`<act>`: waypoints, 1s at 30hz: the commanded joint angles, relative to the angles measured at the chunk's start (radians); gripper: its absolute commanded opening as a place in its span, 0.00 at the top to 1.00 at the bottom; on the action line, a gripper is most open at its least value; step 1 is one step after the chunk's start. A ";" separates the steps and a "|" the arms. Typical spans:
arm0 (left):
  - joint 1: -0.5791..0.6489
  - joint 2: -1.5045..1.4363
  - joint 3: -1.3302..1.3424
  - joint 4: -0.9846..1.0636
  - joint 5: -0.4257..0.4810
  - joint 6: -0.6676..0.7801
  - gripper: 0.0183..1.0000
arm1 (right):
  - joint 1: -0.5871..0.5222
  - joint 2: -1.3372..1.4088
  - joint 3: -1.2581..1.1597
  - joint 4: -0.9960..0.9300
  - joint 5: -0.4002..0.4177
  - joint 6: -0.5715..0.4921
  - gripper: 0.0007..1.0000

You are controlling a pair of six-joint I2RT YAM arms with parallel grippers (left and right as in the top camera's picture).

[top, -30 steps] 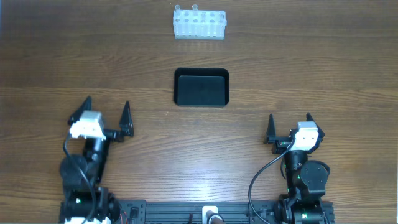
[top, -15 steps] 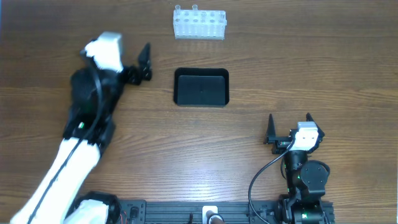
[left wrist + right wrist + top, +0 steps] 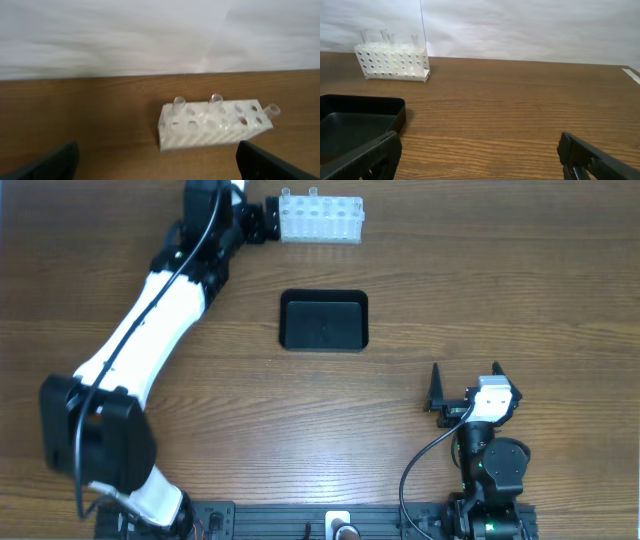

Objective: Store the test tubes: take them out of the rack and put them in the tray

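Left gripper (image 3: 157, 165) hangs spread wide just beside the rack (image 3: 320, 220), holding nothing. Right gripper (image 3: 466, 385) is likewise spread and empty, near its own base. The table (image 3: 520, 280) is brown wood grain, with a plain white wall (image 3: 530, 25) behind. The rack is a pale perforated block at the far edge, clear tubes (image 3: 178, 104) upright in it. The tray (image 3: 324, 296), black and round-cornered, lies nearer the bases.
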State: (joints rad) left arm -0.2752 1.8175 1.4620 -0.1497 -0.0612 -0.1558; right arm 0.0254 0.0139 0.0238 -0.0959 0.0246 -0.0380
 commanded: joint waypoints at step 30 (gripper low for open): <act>-0.031 0.438 0.367 0.000 -0.105 -0.039 0.00 | -0.008 -0.008 -0.010 0.003 -0.005 -0.004 0.01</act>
State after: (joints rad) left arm -0.3019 2.2211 1.7760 -0.1596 -0.1474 -0.1810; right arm 0.0254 0.0139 0.0238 -0.0959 0.0246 -0.0380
